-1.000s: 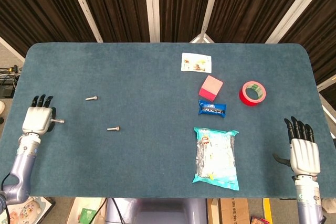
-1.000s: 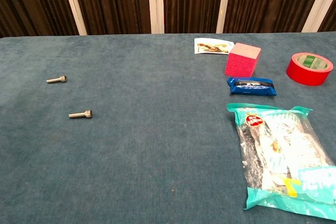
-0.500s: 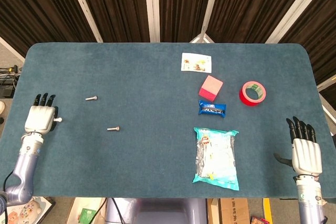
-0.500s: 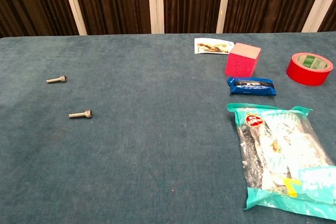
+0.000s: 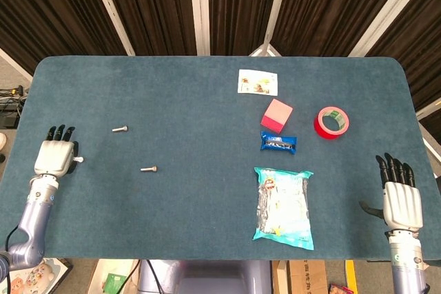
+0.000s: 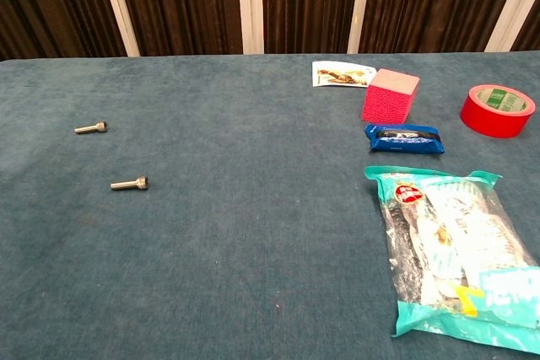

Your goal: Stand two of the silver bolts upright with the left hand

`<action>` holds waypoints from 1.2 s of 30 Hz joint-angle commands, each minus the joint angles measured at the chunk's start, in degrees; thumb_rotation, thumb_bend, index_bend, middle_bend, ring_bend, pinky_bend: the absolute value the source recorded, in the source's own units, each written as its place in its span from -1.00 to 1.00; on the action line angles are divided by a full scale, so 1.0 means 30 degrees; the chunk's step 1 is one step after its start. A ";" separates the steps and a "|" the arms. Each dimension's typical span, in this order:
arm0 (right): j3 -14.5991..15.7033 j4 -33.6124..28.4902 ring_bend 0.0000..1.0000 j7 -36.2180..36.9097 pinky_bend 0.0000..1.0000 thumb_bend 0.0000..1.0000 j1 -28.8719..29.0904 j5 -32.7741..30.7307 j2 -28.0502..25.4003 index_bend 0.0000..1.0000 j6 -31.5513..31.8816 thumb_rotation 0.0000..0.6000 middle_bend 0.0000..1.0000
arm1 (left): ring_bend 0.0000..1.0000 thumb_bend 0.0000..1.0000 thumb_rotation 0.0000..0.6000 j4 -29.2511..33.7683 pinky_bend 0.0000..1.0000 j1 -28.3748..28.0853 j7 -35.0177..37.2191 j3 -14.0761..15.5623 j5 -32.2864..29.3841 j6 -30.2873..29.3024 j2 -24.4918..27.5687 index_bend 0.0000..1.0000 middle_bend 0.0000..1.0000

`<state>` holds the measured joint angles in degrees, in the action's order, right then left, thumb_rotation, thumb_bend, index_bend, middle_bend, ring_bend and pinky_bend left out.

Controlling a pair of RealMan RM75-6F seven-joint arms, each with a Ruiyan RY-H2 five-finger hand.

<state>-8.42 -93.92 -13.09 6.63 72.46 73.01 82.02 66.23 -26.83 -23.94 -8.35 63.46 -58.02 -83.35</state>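
Two silver bolts lie on their sides on the blue cloth: one further back (image 5: 120,129) (image 6: 91,128) and one nearer (image 5: 148,169) (image 6: 129,184). My left hand (image 5: 54,156) lies flat near the table's left edge with its fingers stretched out, well left of both. The end of a third bolt (image 5: 79,160) pokes out at that hand's right side, the rest hidden by it. My right hand (image 5: 400,197) hovers flat at the front right, fingers spread, holding nothing. Neither hand shows in the chest view.
On the right half lie a teal snack bag (image 5: 283,207), a small blue packet (image 5: 278,143), a pink block (image 5: 277,116), a red tape roll (image 5: 331,122) and a white card (image 5: 258,82). The table (image 5: 207,101) is covered in blue cloth.
My left hand has slid slightly right and toward the front edge, hiding more of the third bolt. The right hand has not moved. The two free bolts lie unmoved.
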 commanded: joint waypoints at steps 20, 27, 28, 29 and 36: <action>-0.0009 0.0052 -1.00 -0.0124 -1.00 -1.00 0.0004 -0.0314 0.0001 -0.84 -0.0159 1.00 -0.96 | -1.00 -0.13 1.00 0.1600 -1.00 0.0370 0.1662 -0.0726 0.0302 -0.1685 0.1271 -0.15 -0.90; -0.0135 0.0300 -1.00 -0.0509 -1.00 -1.00 0.0119 -0.0650 0.0170 -0.84 -0.0249 1.00 -0.96 | -1.00 -0.14 1.00 0.2090 -1.00 -0.0554 0.2719 -0.1904 -0.0571 -0.0547 0.1880 -0.13 -0.90; -0.0152 0.0346 -1.00 -0.0542 -1.00 -1.00 0.0131 -0.0690 0.0203 -0.84 -0.0253 1.00 -0.96 | -1.00 -0.14 1.00 0.2146 -1.00 -0.0767 0.2502 -0.2062 -0.0844 -0.0342 0.1892 -0.13 -0.90; -0.0167 0.0402 -1.00 -0.0576 -1.00 -1.00 0.0142 -0.0742 0.0221 -0.84 -0.0274 1.00 -0.96 | -1.00 -0.15 1.00 0.2195 -1.00 -0.0986 0.2229 -0.2198 -0.1139 -0.0121 0.1900 -0.13 -0.90; -0.0056 0.0816 -1.00 -0.0896 -1.00 -1.00 0.0300 -0.0855 -0.0023 -0.84 -0.0715 1.00 -0.96 | -1.00 -0.17 1.00 0.2211 -1.00 -0.2474 0.1239 -0.3221 -0.3717 0.1639 0.1677 -0.15 -0.90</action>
<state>-8.65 -91.56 -15.66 7.46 69.92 73.03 79.98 72.90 -32.96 -19.53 -16.97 53.92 -54.51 -78.07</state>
